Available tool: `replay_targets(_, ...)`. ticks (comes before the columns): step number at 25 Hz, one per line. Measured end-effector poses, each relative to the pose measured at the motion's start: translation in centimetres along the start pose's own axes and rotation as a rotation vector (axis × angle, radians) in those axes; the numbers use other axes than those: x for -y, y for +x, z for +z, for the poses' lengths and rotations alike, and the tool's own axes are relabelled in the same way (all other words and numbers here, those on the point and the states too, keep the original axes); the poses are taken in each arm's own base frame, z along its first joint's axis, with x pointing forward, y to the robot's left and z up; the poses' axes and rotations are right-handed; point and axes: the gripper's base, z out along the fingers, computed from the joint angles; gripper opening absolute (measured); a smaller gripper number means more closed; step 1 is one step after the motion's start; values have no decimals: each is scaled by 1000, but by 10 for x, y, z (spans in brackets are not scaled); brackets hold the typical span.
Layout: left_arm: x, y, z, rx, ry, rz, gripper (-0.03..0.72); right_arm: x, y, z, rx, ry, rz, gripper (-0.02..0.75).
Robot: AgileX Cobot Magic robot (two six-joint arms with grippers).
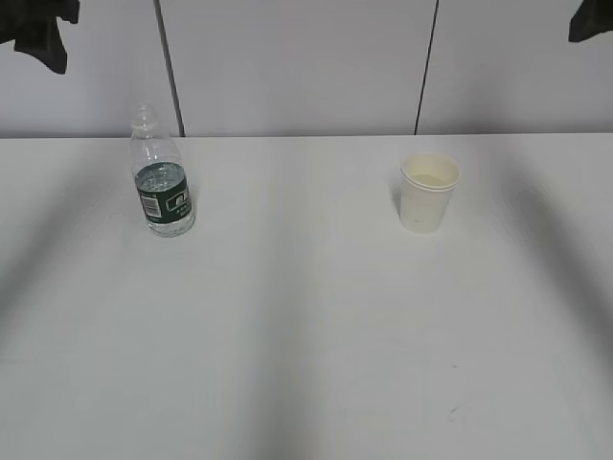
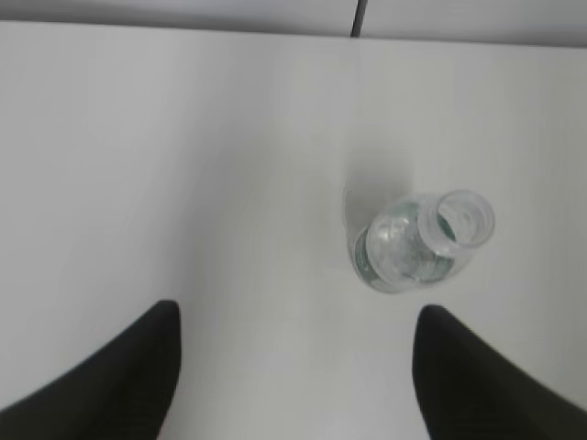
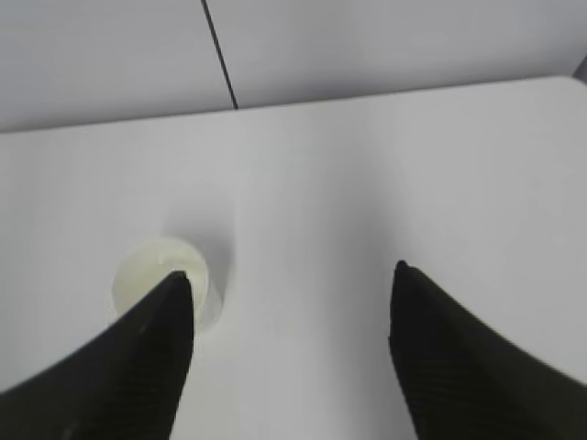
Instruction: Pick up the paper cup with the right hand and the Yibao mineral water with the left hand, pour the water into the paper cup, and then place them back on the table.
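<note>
Both hands, left (image 2: 293, 376) and right (image 3: 289, 357), hover spread (nothing held); next, descend around bottle (image 1: 163, 187) and cup (image 1: 427, 192).

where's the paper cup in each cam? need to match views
Exterior: paper cup stands upright right of centre on the table, far from the bottle at left.
Left wrist: not in it; only the bottle shows.
Right wrist: cup at lower left, partly behind the right claw's left finger.
Shared landmark: the dark wall seam behind the table, also in the right wrist view.
</note>
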Motion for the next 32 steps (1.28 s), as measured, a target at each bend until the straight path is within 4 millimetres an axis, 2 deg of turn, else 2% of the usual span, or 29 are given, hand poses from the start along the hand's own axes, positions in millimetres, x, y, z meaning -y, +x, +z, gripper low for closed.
replay_targets(5, -1, 12, -1, -134, -4, 41, 484, 1, 4, -21, -211, 12, -36, 521)
replay_targets(9, -4, 22, -2, -250, -35, 62, 483, 3, 13, -28, -347, 31, -59, 521)
replay_targets(12, -10, 27, 4, -322, -57, 67, 482, 3, 14, -29, -364, 27, -93, 521)
replay_targets(18, -11, 27, 5, -335, -58, 84, 482, 3, 14, -29, -373, 20, -97, 521)
replay_targets(32, -1, 30, 4, -365, 50, 40, 482, 2, 14, -30, -374, 8, -96, 519)
